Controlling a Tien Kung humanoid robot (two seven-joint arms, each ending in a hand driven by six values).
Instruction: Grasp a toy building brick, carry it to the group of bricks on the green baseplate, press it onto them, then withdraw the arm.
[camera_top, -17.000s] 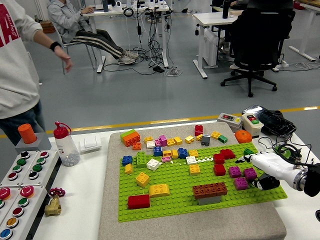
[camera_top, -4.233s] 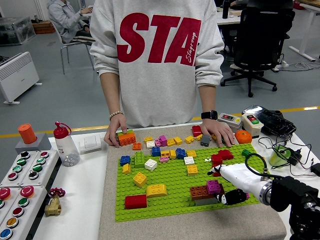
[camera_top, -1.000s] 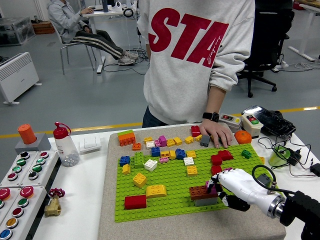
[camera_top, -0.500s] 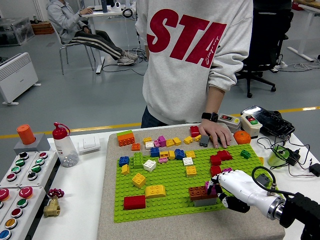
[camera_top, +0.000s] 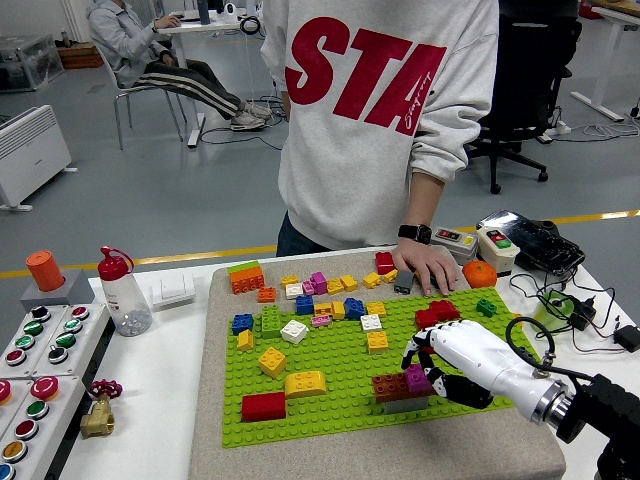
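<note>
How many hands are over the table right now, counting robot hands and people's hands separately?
Robot hands: 1, the right hand, over the green baseplate
People's hands: 1, the person's hand, resting palm down at the baseplate's far edge
Total: 2

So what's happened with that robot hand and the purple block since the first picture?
The right hand carried the magenta brick leftward from the baseplate's right side onto the brown brick stack; its fingers are still at it. A person came and rests a hand at the far edge. Other bricks stayed.
</note>
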